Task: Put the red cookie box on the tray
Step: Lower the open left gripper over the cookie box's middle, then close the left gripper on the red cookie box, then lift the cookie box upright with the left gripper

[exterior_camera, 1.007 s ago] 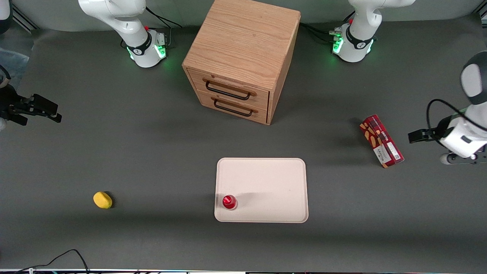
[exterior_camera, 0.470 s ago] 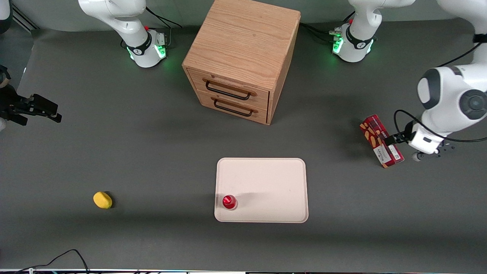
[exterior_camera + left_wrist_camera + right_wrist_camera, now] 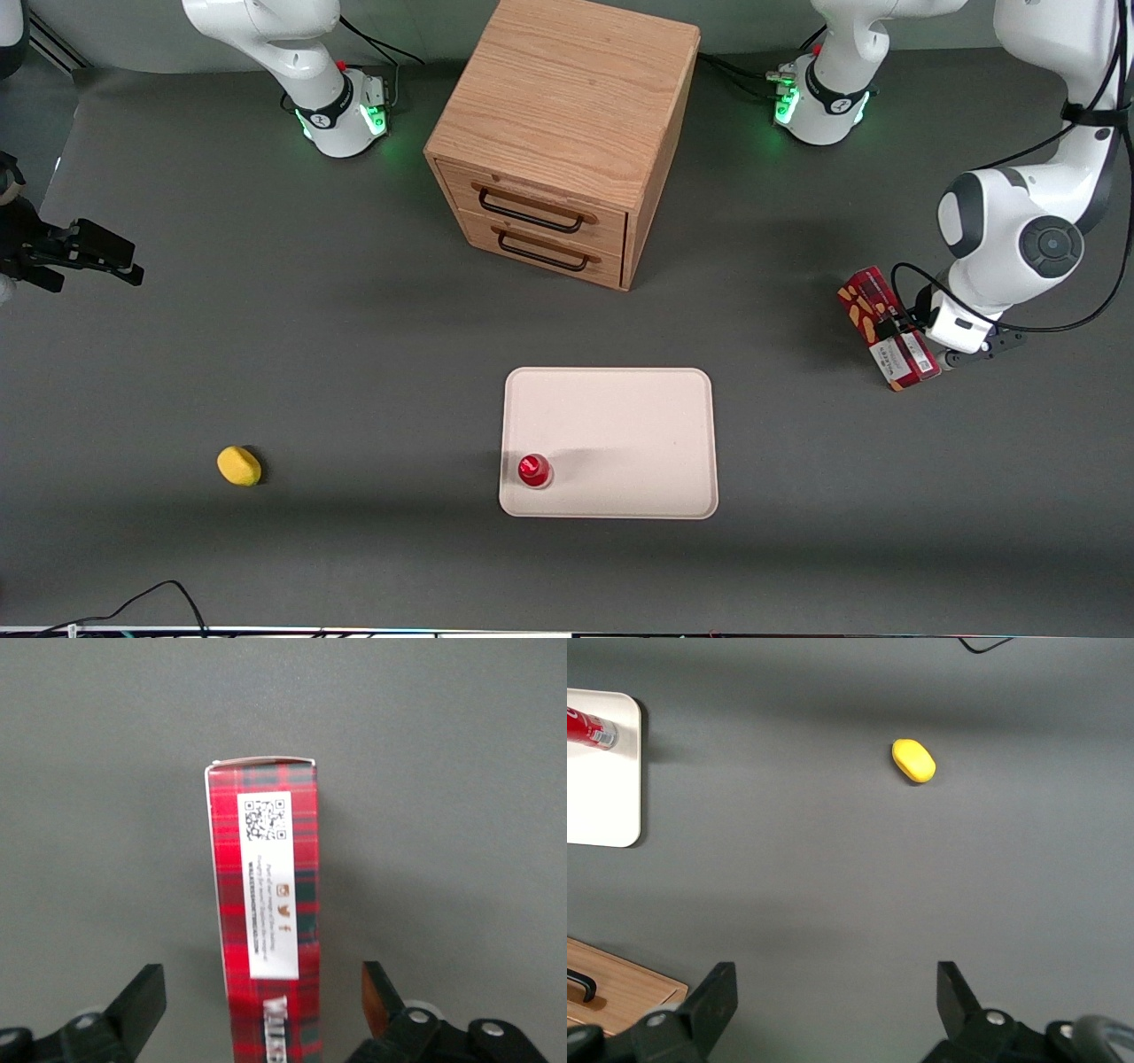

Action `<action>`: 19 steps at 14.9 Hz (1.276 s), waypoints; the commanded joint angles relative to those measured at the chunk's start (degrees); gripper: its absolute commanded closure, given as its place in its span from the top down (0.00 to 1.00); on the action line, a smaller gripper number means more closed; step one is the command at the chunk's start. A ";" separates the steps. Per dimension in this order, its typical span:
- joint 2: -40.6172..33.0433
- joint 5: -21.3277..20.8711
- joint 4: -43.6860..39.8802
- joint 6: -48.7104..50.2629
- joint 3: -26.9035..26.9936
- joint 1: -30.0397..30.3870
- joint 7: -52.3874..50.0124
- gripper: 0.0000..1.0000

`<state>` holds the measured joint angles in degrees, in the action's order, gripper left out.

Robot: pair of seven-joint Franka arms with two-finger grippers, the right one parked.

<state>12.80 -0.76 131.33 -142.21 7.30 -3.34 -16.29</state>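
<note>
Closest to the front camera, a thin black cable [image 3: 133, 602] curls along the edge of the gray tabletop [image 3: 354, 372]. A little farther in lies a small yellow lump [image 3: 239, 465], round like a lemon, toward the parked arm's end of the tabletop.

Near the middle sits the tray [image 3: 620, 416]. It is flat, pale beige and has round corners. A small thing with a red cap [image 3: 534, 470] stands on the tray, in the corner nearest the camera on the yellow lump's side. The rest of the tray is bare.

Farther from the camera than the tray, and toward the working arm's end, the red cookie box [image 3: 873, 315] lies on its long narrow side on the tabletop. It is well apart from the tray. It is long and slim, with a red checked pattern, orange cookie pictures and a white label. It lies slanted, with its white-label end closer to the camera.

The gripper [image 3: 904, 335] is right over the box, low down. In the wrist view the gripper [image 3: 264, 1005] is spread wide. One black finger [image 3: 142, 992] is on each side of the box [image 3: 266, 904], and there is gray tabletop showing between each finger and the box. So it is not squeezing the box.

Farthest from the camera stands a wooden cabinet [image 3: 567, 115] with two drawers, both pushed in. Each drawer has a dark handle [image 3: 532, 213].
</note>
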 commanded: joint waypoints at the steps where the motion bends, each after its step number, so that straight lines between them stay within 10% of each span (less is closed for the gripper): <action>1: 0.82 0.49 1.56 -3.69 -0.18 1.67 -0.94 0.93; 10: 2.14 4.27 2.35 -6.50 -0.26 0.88 -1.81 0.03; 19: -6.02 4.27 -9.83 19.63 -1.31 0.71 -1.03 0.00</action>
<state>10.79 3.07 127.07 -133.88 6.20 -1.97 -17.19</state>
